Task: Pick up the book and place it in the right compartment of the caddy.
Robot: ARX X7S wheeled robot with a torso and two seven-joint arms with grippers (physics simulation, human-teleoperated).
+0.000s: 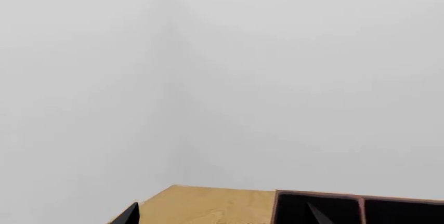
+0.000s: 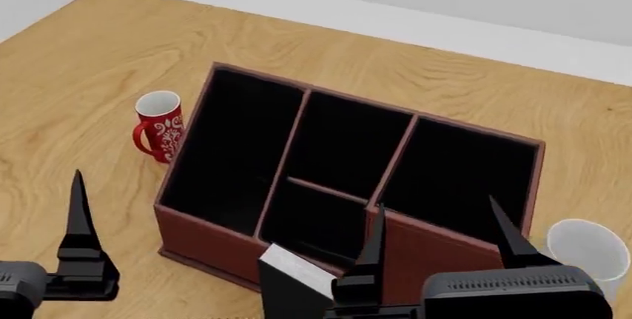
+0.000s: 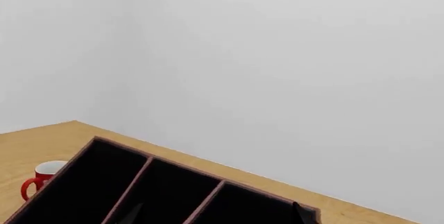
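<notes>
Wood covers the table, and a pale grey wall stands behind it. Low at the left of the head view, the left gripper shows only one black pointed finger sticking up, so I cannot tell if it is open or closed. It holds nothing I can see. Next comes a red mug with white patterns, standing upright just beside the left wall of the caddy. This caddy is a big reddish-brown box, black inside, with four parts. Its right compartment has walls about as high as the others. In front of the caddy's near wall, the book is black with a white page edge and sits tilted. The right gripper has two black fingers spread wide apart, pointing up, with the book just beside its left finger. A white cup stands at the far right, near the caddy's corner.
</notes>
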